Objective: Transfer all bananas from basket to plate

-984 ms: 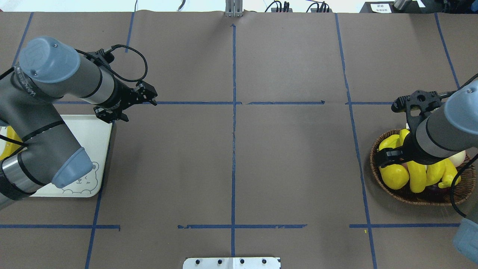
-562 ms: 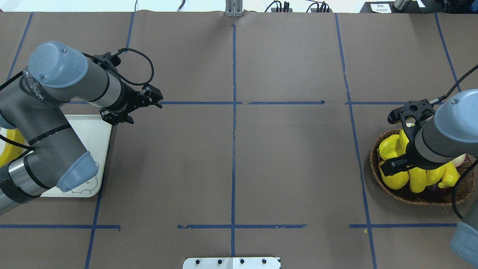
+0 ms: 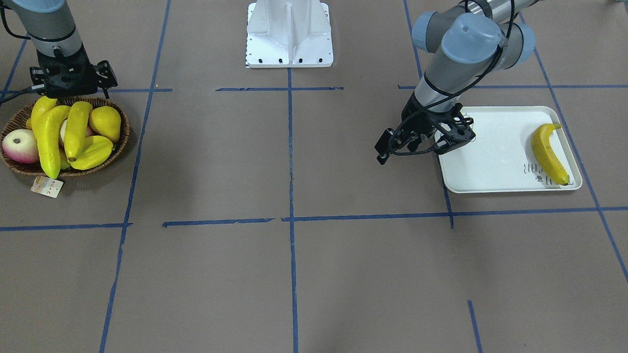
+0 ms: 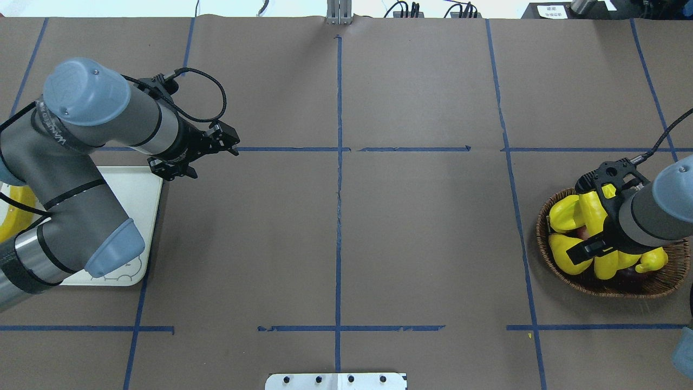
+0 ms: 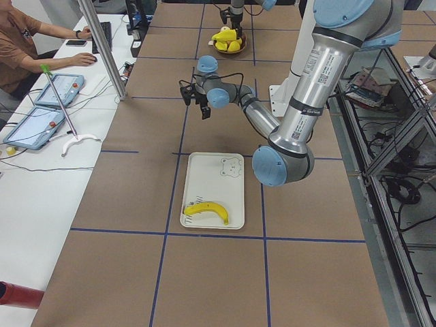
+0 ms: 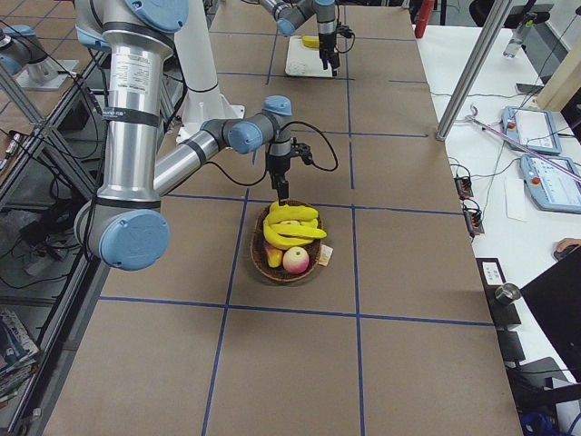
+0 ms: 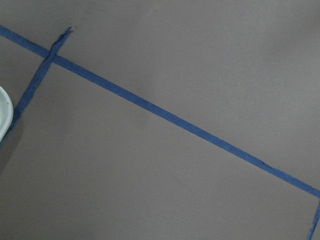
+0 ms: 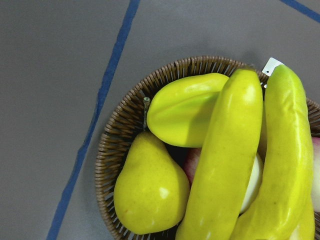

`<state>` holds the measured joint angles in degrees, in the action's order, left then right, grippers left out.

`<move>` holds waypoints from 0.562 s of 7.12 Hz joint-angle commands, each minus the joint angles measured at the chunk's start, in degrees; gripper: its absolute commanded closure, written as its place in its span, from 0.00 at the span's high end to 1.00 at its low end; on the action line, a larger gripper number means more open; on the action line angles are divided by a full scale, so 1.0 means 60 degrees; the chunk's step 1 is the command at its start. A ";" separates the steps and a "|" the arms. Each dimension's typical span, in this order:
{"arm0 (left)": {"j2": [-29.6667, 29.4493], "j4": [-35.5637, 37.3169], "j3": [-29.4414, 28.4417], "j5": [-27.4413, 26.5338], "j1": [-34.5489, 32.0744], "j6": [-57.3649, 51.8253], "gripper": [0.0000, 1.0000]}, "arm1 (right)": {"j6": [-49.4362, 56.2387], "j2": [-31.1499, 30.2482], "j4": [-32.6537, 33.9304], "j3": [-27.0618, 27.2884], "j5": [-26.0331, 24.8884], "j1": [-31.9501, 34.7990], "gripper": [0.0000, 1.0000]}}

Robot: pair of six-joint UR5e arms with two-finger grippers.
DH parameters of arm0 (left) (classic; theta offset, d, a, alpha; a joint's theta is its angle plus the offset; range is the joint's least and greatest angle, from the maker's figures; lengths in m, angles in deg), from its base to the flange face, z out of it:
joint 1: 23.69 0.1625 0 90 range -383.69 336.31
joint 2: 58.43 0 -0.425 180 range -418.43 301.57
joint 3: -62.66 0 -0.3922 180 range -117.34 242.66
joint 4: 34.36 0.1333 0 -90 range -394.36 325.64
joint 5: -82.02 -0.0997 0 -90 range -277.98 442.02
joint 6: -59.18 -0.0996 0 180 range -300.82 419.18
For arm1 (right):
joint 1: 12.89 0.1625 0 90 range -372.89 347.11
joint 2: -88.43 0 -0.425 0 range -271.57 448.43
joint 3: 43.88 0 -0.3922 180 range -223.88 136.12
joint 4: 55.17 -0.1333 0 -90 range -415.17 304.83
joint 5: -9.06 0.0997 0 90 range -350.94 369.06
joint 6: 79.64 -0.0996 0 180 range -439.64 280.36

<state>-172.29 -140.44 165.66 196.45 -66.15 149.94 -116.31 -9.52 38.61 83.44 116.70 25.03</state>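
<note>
Deciding relation: in the front-facing view the right gripper hangs over the 12 o'clock rim of the basket. The bananas lie directly toward 6 o'clock from it.
Long axis: the bananas in the basket run roughly 12 to 6 in that view, leaning slightly toward 7. A pinch across the 9-to-3 direction would probably suit them.
Nearer arm: the right arm is right at the basket. The left arm is well apart, across the table beside the plate.
Right gripper: it points down, and its fingers are wide apart.
Left gripper: it sits over bare table just off the plate's edge and nothing is seen in it. The gap between its fingers is wide open.
Bananas in basket: three can be counted. They are long, curved, glossy bright yellow, and piled on top of the other fruit.
Fourth banana: it lies on the plate at the 3 o'clock side, slightly duller and orange-tinged.
Neighbours: a ridged starfruit and a yellow pear touch the bananas. They are similar in colour, so the wrong fruit could get picked.
Progress: judged one of four moved.
</note>
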 commanded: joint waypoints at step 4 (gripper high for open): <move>-0.0037 0.0000 0.0000 0.0000 0.0059 0.0240 1.00 | -0.0010 -0.0242 -0.0513 -0.0579 0.0122 0.0082 0.99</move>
<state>-172.49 -140.42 165.70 196.45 -65.83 151.30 -116.36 -10.91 35.53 80.61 117.14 25.44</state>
